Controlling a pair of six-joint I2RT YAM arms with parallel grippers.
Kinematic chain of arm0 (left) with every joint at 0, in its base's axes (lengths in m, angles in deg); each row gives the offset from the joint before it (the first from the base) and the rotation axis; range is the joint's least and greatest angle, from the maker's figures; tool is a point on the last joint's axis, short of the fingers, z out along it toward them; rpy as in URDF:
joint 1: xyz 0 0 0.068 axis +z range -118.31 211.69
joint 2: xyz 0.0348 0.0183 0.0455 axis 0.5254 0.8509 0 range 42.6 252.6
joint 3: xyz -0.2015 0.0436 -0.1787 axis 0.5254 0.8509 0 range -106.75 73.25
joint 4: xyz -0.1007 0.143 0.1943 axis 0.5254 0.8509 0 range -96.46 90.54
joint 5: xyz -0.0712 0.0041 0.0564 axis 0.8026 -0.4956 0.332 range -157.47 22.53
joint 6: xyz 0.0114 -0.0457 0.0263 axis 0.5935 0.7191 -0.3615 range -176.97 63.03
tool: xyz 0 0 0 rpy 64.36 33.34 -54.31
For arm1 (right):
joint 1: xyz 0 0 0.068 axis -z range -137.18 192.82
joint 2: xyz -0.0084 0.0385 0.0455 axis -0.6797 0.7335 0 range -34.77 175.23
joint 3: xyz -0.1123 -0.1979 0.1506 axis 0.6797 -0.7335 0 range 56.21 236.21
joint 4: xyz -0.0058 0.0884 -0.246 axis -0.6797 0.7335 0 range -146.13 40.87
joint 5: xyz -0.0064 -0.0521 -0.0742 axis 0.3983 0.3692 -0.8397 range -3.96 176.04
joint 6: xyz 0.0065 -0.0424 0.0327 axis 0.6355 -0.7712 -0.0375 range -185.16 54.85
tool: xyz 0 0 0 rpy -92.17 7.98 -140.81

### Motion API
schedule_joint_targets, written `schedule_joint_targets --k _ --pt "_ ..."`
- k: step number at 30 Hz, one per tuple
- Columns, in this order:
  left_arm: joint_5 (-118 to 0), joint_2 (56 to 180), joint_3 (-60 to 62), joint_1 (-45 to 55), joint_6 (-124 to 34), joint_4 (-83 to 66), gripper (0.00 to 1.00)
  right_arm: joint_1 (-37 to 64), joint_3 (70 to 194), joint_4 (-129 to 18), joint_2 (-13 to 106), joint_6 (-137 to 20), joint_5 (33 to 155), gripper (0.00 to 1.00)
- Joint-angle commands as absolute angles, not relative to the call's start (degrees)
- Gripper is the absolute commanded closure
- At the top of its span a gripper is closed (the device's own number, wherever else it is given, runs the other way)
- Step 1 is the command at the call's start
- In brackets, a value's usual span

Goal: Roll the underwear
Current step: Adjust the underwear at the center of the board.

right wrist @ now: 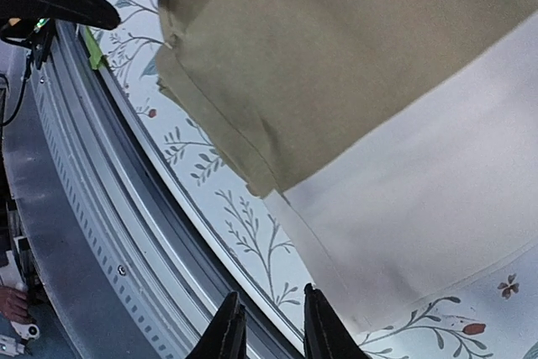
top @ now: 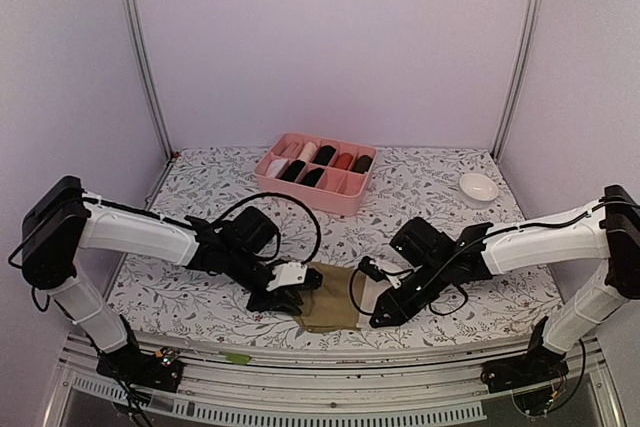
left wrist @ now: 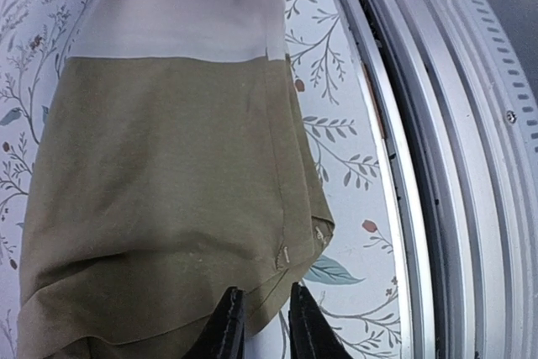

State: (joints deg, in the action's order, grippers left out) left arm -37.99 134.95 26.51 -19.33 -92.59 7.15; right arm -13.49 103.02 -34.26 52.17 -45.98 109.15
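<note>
The olive-brown underwear [top: 335, 299] lies flat and slightly rumpled at the table's [top: 200, 187] 6 o'clock edge, its cream waistband [right wrist: 420, 233] toward 3 o'clock. The left gripper [left wrist: 265, 324], narrowly parted, straddles the hem at 9 o'clock; whether it grips is unclear. The right gripper [right wrist: 271, 327], slightly open, holds nothing beside the waistband corner.

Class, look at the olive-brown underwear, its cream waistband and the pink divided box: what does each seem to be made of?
The underwear: soft matte knit fabric, likely cotton, since it creases and folds. The waistband: a smoother cream band, probably elastic. The pink box: rigid plastic, judging by its thin, faintly glossy moulded walls.
</note>
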Motion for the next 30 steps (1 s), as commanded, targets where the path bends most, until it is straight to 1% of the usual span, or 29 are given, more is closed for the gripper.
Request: schedule_joint_targets --k 1,5,9,15,19,21,24,30 --pt "-40.84 138.74 24.21 -20.88 -93.98 6.20 0.79 -10.86 99.69 -38.08 54.60 -40.74 111.68 0.75" --pt "-43.53 142.04 21.60 -23.87 -94.37 6.88 0.77 -8.90 98.37 -38.06 55.93 -39.30 112.00 0.76" --pt "-43.71 144.37 20.61 -25.42 -93.98 7.22 0.75 -7.84 97.68 -37.71 55.64 -38.77 112.22 0.76" --pt "-43.54 144.27 20.78 -26.18 -94.06 7.62 0.70 -7.12 97.17 -37.14 55.67 -38.27 112.09 0.76" --pt "-43.48 143.80 21.12 -26.76 -94.10 7.89 0.68 -6.77 97.21 -36.48 53.31 -37.48 112.04 0.76" --pt "-43.98 143.80 21.22 -27.03 -93.94 7.81 0.68 -6.23 97.08 -35.81 51.56 -36.03 112.50 0.76" --pt "-44.64 143.82 21.31 -27.07 -93.59 7.22 0.72 -5.88 96.39 -35.55 49.01 -31.36 114.10 0.76" --pt "-44.49 143.65 21.16 -27.04 -93.18 6.68 0.73 -5.87 93.47 -39.11 48.24 -21.25 118.01 0.77"
